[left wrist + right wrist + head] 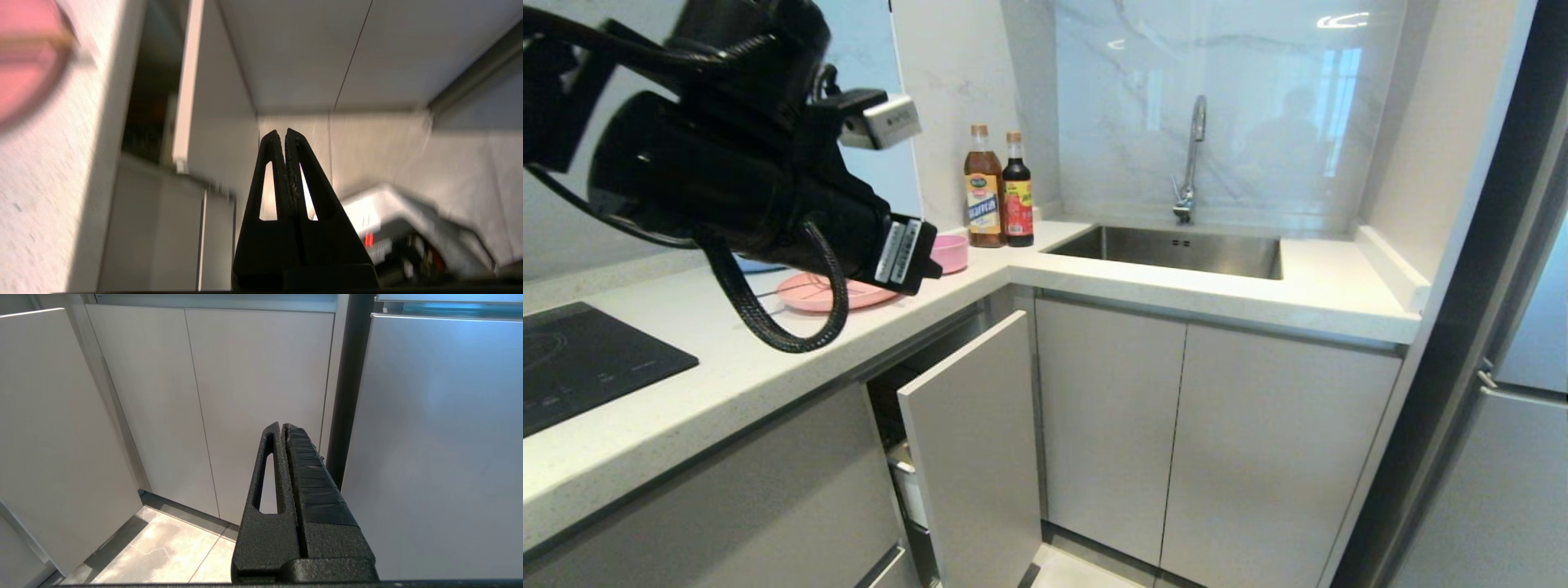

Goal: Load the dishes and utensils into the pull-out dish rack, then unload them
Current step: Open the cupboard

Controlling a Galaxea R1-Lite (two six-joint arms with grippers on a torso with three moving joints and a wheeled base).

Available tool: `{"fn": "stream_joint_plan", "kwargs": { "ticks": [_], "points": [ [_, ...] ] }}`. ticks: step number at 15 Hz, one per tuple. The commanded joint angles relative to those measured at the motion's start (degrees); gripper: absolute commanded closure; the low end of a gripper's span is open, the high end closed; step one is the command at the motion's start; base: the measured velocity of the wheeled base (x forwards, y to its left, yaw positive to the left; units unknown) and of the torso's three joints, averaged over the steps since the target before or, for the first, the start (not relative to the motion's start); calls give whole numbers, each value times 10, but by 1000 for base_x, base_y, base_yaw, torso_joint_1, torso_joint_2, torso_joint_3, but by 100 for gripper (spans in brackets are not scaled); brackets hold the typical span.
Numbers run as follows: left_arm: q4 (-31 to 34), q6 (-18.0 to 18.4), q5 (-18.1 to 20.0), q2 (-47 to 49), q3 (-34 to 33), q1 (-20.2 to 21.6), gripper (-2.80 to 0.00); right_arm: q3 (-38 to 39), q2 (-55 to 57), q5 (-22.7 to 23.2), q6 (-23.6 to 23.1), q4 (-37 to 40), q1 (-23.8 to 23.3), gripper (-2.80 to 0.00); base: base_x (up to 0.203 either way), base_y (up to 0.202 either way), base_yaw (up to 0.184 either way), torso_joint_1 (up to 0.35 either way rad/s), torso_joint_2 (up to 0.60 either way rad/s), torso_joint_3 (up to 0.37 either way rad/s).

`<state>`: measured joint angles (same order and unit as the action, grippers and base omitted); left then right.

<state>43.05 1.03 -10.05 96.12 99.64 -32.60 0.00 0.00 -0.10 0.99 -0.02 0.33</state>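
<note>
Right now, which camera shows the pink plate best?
Head view: the plate lies flat on the counter, partly behind the left arm. The left wrist view shows only a blurred pink edge; the right wrist view shows none.

Matte pink round plate [805,296] and matte pink bowl [952,251], smooth. White speckled stone bench [768,359], satin. Brushed steel sink [1176,249] w/ chrome tap [1191,155]. Glossy marble-look wall panel [1225,98]; glossy black cooktop [580,363]. Matt grey cabinet fronts [1111,425]. Right pincer [283,426]: rough black plastic, one finger tape-wrapped.
</note>
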Motion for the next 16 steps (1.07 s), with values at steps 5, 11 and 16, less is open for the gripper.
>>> {"fn": "stream_joint_plan", "kwargs": {
  "ticks": [5, 11, 16],
  "points": [
    [116, 42, 1, 87, 41, 37, 0, 1, 0, 0, 0, 0, 0, 0, 0, 0, 0, 0, 0, 0],
    [80, 69, 1, 199, 76, 86, -280, 1, 0, 0, 0, -1, 0, 0, 0, 0, 0, 0, 0, 0],
    [-2, 70, 2, 296, 100, 112, -280, 1, 0, 0, 1, -1, 0, 0, 0, 0, 0, 0, 0, 0]
  ]
}}
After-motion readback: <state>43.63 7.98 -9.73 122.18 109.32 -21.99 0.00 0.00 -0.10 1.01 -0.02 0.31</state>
